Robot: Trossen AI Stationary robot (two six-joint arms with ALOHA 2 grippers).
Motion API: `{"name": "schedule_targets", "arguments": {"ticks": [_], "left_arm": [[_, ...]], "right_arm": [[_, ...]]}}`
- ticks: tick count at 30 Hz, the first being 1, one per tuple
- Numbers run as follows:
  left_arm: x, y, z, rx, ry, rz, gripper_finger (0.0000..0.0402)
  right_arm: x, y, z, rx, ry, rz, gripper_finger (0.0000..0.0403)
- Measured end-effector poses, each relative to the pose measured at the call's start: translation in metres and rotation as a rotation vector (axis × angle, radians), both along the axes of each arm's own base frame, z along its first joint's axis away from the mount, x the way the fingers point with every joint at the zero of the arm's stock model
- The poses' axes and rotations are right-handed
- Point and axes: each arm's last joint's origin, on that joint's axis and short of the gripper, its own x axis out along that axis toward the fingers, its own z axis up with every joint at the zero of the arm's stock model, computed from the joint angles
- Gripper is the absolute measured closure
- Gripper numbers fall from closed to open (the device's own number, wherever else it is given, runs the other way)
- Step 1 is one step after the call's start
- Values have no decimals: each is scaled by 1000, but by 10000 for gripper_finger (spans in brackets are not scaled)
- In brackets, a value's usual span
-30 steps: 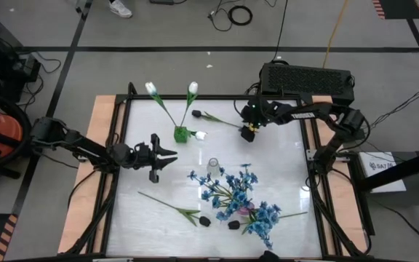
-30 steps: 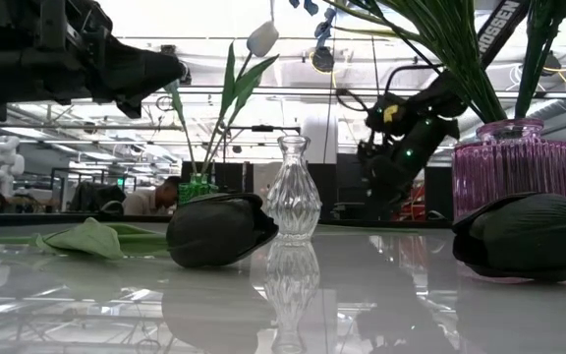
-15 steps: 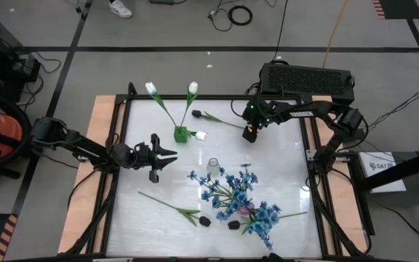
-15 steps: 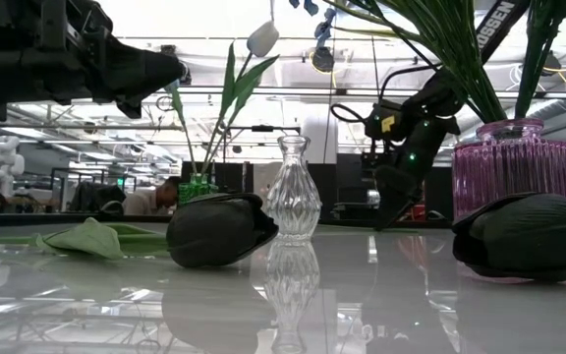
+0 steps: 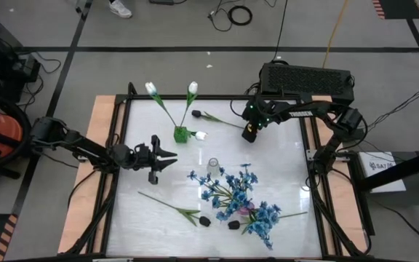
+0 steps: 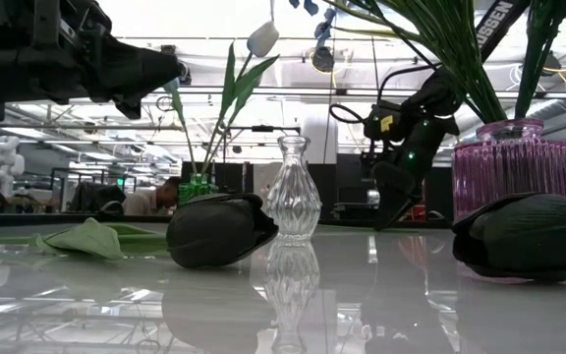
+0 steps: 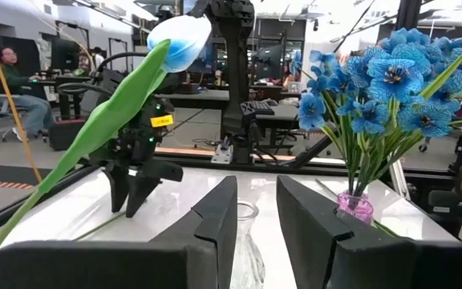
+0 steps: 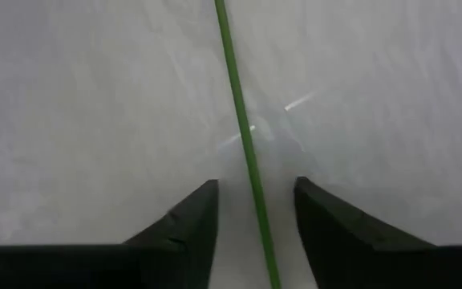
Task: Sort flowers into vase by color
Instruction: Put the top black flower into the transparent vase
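Op: My right gripper (image 5: 249, 134) has dropped to the tabletop over the last second, jaws parted and astride the thin green stem (image 8: 243, 136) of the black tulip (image 5: 201, 135) lying by the green vase (image 5: 181, 134). Nothing gripped yet.

Obs: Left?

Op: Left gripper (image 5: 167, 156) hovers mid-table, jaws narrowly apart, empty. I'd close next.

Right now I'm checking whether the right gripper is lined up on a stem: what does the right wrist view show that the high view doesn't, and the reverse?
Only the right wrist view shows the thin green stem running between the open dark fingers on the white tabletop. Only the high view shows the small green vase, the spray of blue blooms and the left gripper, open and waiting at table left. Both show the right gripper.
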Motion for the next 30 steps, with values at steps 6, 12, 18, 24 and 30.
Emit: {"name": "schedule_targets", "arguments": {"ticks": [6,12,18,24,30], "left_arm": [[0,-1,0,6,1,-8,305],[0,-1,-1,10,12,-8,305],[0,-1,-1,11,14,-8,305],[0,-1,-1,11,14,-8,305],[0,-1,-1,11,15,-7,305]], "right_arm": [[9,13,-1,-56,49,10,317],[20,33,-1,-152,107,50,372],[25,44,0,-199,119,52,396],[23,49,13,-173,58,71,400],[19,55,50,-173,-95,106,402]]}}
